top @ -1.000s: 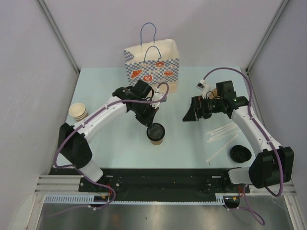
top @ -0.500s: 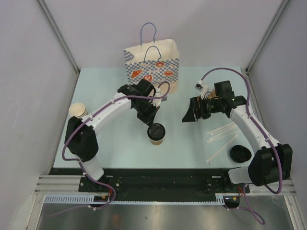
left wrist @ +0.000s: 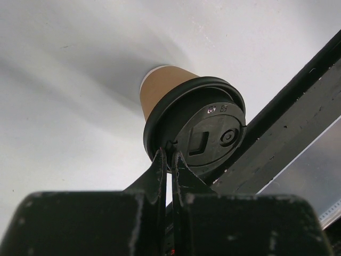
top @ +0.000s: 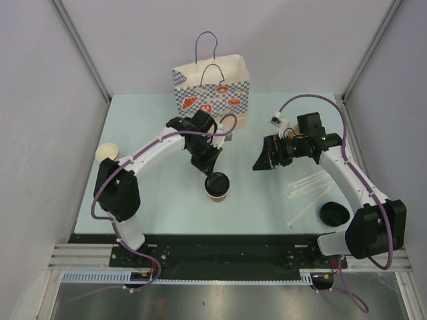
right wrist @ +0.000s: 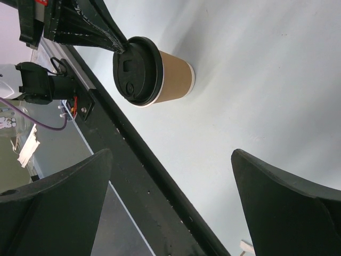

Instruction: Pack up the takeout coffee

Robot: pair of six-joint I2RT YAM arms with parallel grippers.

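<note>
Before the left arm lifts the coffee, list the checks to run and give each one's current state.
1. Takeout coffee capped: not yet, the black lid sits a little tilted on the cup.
2. Left gripper hold: not yet, it is pinched shut and only presses on the lid's top. How firm the press is: cannot tell.
3. Right gripper out of the way: ok, it is open and apart from the cup.
4. Paper bag upright: ok, it stands at the table's far edge.
5. Bag mouth open enough: cannot tell from above.
</note>
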